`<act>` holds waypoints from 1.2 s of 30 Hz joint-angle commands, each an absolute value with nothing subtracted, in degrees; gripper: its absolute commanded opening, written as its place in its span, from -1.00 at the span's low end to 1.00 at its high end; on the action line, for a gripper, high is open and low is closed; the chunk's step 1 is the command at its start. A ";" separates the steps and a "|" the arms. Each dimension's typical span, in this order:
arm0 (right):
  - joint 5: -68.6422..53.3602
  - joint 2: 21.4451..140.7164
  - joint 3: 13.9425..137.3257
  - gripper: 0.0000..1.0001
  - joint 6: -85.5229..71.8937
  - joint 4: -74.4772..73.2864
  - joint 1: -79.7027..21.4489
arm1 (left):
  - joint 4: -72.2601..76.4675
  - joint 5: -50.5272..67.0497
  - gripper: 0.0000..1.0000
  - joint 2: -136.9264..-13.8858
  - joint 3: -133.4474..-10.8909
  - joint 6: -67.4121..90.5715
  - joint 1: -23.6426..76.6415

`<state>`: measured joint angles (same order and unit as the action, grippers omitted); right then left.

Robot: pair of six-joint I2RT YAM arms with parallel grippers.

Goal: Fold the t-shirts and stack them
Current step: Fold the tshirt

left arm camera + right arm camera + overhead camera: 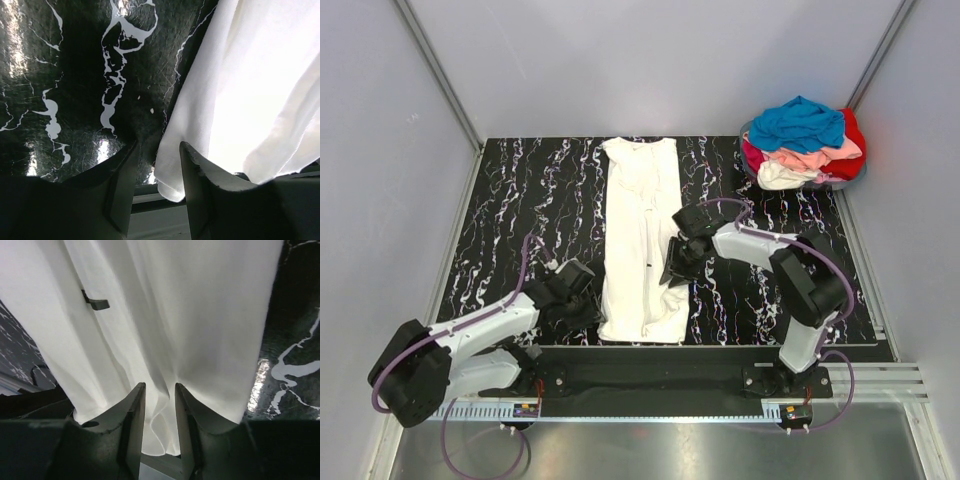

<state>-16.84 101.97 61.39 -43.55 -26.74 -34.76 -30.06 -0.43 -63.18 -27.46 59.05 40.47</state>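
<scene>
A lopsided lift is judged the likeliest fault. A fold of the cream-white t-shirt [640,230] is seen between the parted fingers of the right gripper [159,386], not yet pinched, so that gripper is taken as still closing on cloth. If only the top layer is caught, the lengthwise fold could be peeled open once the arm is raised. The left gripper [159,145] is seen with its fingers parted. The shirt's near corner lies in the gap, toward the right finger, and is not pinched. If those fingers are shut too shallowly, the corner could be missed or could slip out, and the shirt would be dragged askew by one arm alone. Soft cotton is also expected to sag and slide on the glossy table [520,200].

The shirt is laid at the middle of the table as a long narrow strip, with the neck apparently toward 12 o'clock, the hem toward 6 o'clock and the sleeves folded in. It is straddled near its 4 o'clock edge and at its 7 o'clock corner. Soft ridges run along its length, and a small dark tag [97,302] is seen on it. The pile of t-shirts [805,145], blue, pink, red and cream, is heaped at the table's 1 o'clock corner, well apart.
</scene>
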 commanded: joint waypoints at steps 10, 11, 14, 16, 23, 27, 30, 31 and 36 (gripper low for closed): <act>-15.47 110.12 74.18 -0.50 -43.24 -29.79 -40.16 | -29.88 -1.32 -0.14 -61.79 -25.58 60.12 40.78; -15.64 110.56 74.53 -0.50 -43.50 -29.79 -40.51 | -30.14 -1.32 -0.14 -61.44 -25.49 60.29 40.78; -16.43 112.41 75.23 -0.52 -44.12 -29.79 -41.92 | -31.37 -1.41 -0.14 -59.33 -25.14 60.91 40.87; -16.96 113.02 74.80 -0.52 -44.47 -28.84 -43.06 | -33.48 -2.02 -0.14 -57.22 -25.31 61.43 41.22; -9.79 103.64 76.90 -0.47 -40.18 -31.72 -43.59 | -45.78 -9.22 -0.15 -49.05 -31.46 63.54 43.68; -3.00 96.52 79.01 -0.12 -37.45 -37.96 -43.59 | -50.00 -11.25 -0.14 -47.11 -34.18 63.46 43.94; 0.00 92.47 77.09 0.21 -37.18 -44.19 -43.59 | -49.49 -11.34 -0.14 -47.20 -33.93 63.54 44.12; 2.09 92.03 76.38 0.21 -37.26 -44.90 -43.59 | -49.13 -11.25 -0.14 -47.37 -33.75 63.54 44.21; 0.27 91.76 68.67 -0.02 -38.76 -45.09 -43.59 | -47.64 -10.99 -0.15 -48.16 -32.35 63.72 44.56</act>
